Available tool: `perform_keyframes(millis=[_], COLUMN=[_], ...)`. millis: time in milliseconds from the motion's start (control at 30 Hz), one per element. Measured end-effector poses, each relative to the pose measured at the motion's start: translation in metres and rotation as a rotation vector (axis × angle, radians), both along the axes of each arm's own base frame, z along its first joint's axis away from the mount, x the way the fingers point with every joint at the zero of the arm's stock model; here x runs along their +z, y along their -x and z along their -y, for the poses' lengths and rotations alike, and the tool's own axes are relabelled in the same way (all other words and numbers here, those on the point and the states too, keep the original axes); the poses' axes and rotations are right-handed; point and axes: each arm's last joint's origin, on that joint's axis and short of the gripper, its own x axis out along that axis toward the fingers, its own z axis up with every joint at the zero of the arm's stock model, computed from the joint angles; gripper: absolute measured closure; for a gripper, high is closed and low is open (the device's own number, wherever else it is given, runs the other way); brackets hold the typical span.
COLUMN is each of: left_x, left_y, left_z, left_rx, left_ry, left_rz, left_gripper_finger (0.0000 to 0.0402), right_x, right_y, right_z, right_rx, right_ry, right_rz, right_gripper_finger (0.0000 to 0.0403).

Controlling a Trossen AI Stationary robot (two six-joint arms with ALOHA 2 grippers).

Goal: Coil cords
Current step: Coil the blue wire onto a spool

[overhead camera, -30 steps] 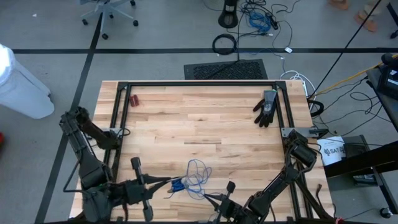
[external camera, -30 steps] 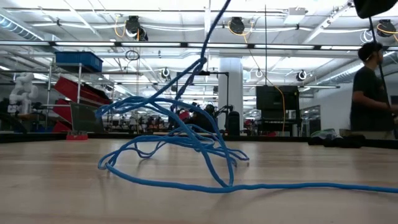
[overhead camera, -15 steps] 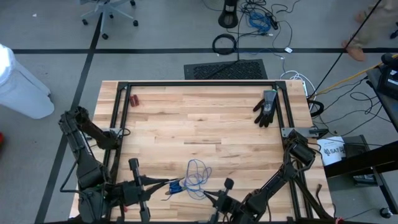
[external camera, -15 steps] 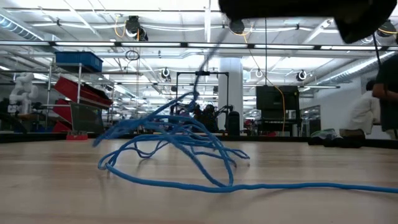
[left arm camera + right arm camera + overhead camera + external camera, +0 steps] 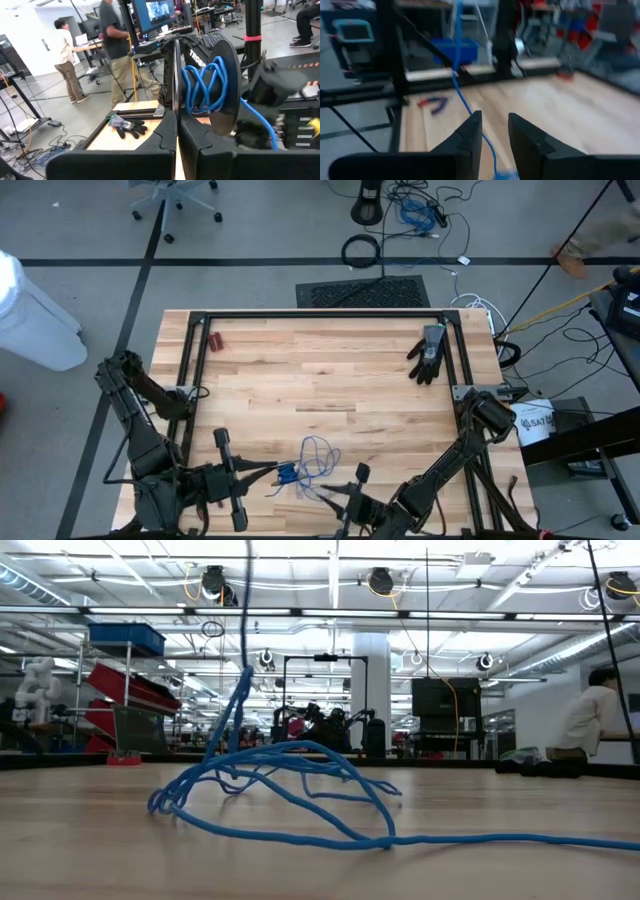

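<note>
Cord (image 5: 312, 465) tangled at near edge, between my grippers.
Left gripper (image 5: 268, 471) clamped on its spool's rim; right gripper (image 5: 330, 492) parted, cord running loose between fingers; glove (image 5: 429, 353) far right.

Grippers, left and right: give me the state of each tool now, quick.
Left tool: shut, at the near table edge; the blue cord is wound around a part in front of it.
Right tool: open, the cord running loose between its fingers.

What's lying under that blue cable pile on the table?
Only bare wooden table shows beneath the blue cable; its open loops hide almost nothing. One strand rises out of the picture, its upper end unseen.
</note>
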Motion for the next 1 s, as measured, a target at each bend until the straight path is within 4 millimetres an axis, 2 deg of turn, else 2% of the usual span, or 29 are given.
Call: perform_keyframes(millis=[200,300,700,1000], left_x=[-0.002,-0.002,-0.003,-0.003], left_y=[-0.005,-0.006,-0.011,-0.012], left_z=[-0.002,-0.003,-0.006,-0.007], left_rx=[-0.047,-0.051,-0.059,-0.057], left_ry=[0.01,0.014,0.008,0.007], left_rz=[-0.017,-0.019,-0.026,-0.026], left_gripper_finger=[0.0395,0.0395,0.0395,0.0395], right_x=[0.033,0.045,0.042,0.041], right_y=[-0.006,-0.01,-0.038,-0.041], right_z=[0.0,0.004,0.028,0.031], right_rx=[0.061,0.144,0.339,0.334], right_ry=[0.125,0.134,0.023,0.028], right_rz=[0.15,0.238,0.293,0.281], right_gripper_finger=[0.0316,0.0316,0.0316,0.0316])
